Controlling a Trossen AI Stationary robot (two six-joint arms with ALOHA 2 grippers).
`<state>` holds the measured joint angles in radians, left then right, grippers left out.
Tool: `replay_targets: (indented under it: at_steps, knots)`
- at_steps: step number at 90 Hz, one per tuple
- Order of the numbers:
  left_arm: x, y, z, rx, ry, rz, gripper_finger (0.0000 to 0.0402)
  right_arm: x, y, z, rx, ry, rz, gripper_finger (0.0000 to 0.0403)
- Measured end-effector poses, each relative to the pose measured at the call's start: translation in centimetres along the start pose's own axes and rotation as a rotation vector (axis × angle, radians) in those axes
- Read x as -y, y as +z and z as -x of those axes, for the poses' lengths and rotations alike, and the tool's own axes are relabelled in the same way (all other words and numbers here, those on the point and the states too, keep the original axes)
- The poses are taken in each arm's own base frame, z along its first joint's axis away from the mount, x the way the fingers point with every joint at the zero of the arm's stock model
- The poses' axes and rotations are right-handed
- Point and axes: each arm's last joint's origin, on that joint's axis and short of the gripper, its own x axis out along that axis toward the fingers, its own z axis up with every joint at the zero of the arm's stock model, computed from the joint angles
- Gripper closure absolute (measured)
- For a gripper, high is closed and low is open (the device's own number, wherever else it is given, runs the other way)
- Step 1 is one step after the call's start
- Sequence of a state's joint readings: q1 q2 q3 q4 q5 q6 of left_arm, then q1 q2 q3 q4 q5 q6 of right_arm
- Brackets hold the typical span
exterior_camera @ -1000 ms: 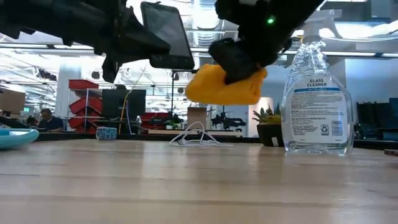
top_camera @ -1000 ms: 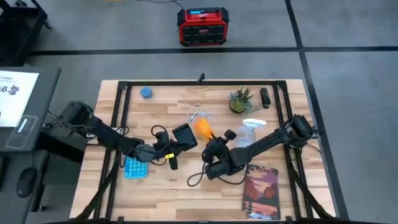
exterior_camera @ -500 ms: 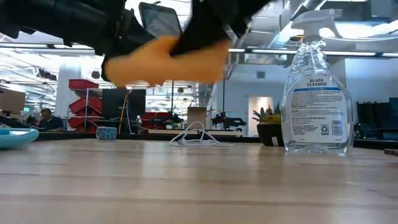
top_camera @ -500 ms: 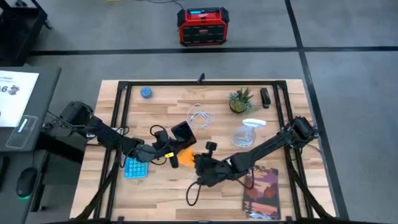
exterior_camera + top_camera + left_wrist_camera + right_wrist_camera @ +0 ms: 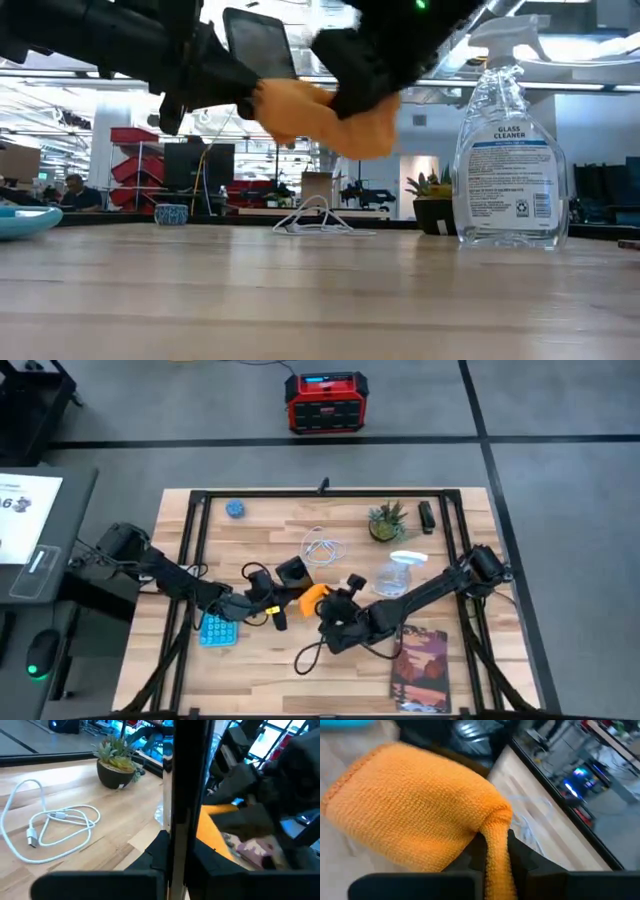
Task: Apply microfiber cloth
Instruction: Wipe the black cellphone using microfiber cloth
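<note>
1. Surface: a light wooden table (image 5: 260,650) inside a black frame, on a grey floor. A red power unit (image 5: 325,402) stands beyond the far edge. A spray bottle (image 5: 505,150), a potted plant (image 5: 386,522), a white cable (image 5: 320,546), a blue calculator (image 5: 216,629) and a reddish book (image 5: 421,668) lie around the work zone.
2. Left tool (image 5: 272,600): closed on a black smartphone (image 5: 259,45), which it holds raised off the table with one face turned toward the right arm. Judgement: this presents the screen for wiping and braces it against the push.
3. Right tool (image 5: 492,852): closed on a pinched fold of the microfiber cloth (image 5: 313,597), so the loose bulk bulges ahead of the fingers as a pad. Judgement: this keeps the hard fingers off the glass.
4. Cloth position: in the air at table centre, at the smartphone's face and apparently touching it in the low view.
5. Cloth appearance: orange-yellow, plain, with a fine knitted texture and a stitched hem, bunched into a rounded wad.
</note>
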<state>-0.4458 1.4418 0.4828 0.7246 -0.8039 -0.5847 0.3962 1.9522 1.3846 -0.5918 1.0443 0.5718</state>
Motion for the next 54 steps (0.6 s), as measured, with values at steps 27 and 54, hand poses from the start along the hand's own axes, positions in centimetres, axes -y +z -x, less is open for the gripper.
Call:
replay_targets:
  at_steps: [27,54]
  knots:
    - [-0.1,-0.3,0.0,-0.036,-0.011,-0.024,0.0389,1.2,0.2,4.4,0.075,-0.01,-0.113,0.0383]
    - [-0.1,-0.3,0.0,-0.042,-0.024,-0.047,0.0389,-0.4,3.5,5.6,0.281,0.03,-0.073,0.0383]
